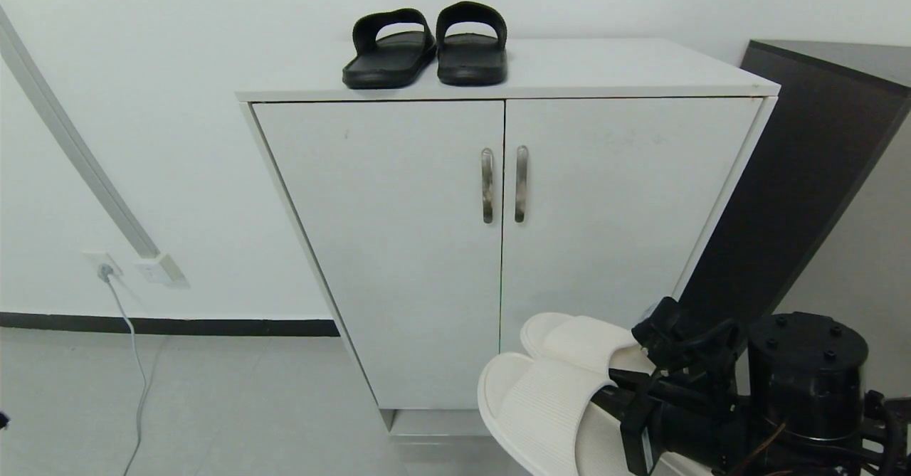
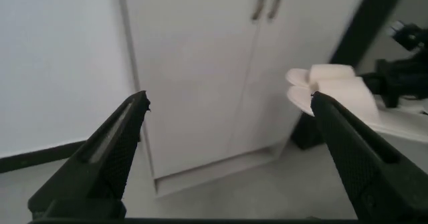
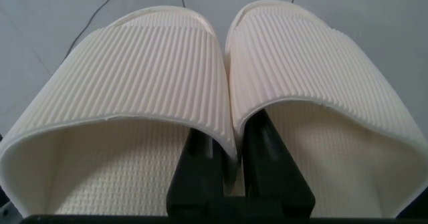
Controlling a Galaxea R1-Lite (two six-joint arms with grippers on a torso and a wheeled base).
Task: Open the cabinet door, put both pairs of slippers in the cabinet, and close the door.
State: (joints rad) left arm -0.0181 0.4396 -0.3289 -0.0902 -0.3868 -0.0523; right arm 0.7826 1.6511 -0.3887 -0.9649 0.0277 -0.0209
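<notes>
On top of white two-door cabinet [image 1: 398, 248], nr front edge: pair of black rubber slide slippers [image 1: 427, 45], side by side. Both doors shut, metal bar handles [image 1: 487, 184] close together at centre. Low in front of rt door: pair of cream ribbed slippers [image 1: 548, 390], off the floor in right gripper [image 3: 233, 174], fingers clamped on the two inner strap walls, pressed together. Left gripper [image 2: 229, 103]: fingers wide apart, facing cabinet's left side.

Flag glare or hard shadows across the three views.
Head view: even light, faint shadow under the black slippers on the cabinet top, dull sheen on the handles, no glare. Left wrist view: left fingers read dark against the bright cabinet door. Right wrist view: white slippers evenly lit, shade inside, around the right fingers.
</notes>
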